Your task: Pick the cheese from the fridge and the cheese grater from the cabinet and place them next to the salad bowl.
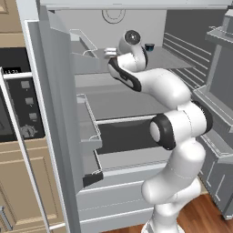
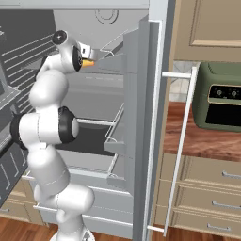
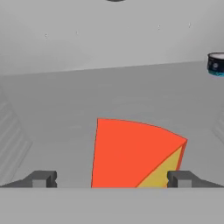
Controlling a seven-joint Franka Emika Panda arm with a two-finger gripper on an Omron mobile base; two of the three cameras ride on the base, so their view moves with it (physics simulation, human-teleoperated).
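The cheese [image 3: 131,153] is being approached in the fridge [image 1: 136,98]; the claw [image 3: 111,179], spread wide, apparently straddles it; closing is needed, cup [image 3: 215,64] at two o'clock.

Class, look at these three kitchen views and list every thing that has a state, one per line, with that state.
fridge: doors open.
cheese: lying on a fridge shelf, between the finger tips, not gripped.
gripper: open, reaching into the fridge.
dark blue cup: upright, at the back of the same shelf.
drawers: shut.
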